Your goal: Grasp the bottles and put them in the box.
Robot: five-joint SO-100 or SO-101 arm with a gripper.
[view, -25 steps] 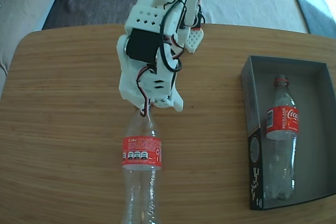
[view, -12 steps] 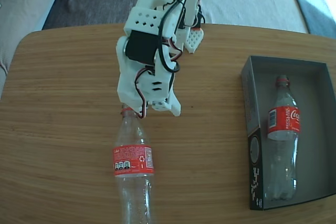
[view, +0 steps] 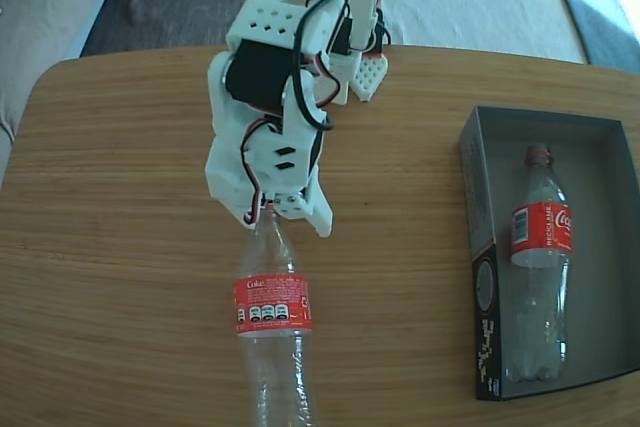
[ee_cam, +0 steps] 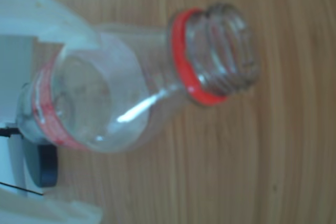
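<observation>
The white gripper [view: 268, 215] sits over the neck of a capless Coca-Cola bottle [view: 275, 327] on the wooden table [view: 120, 247]. In the wrist view a white finger [ee_cam: 50, 17] lies against the bottle's shoulder and another shows at the bottom edge — the bottle [ee_cam: 121, 93] lies between them, but I cannot tell whether they clamp it. Well apart from the fingers, the second bottle [view: 540, 247] lies inside the dark grey box [view: 480, 197].
</observation>
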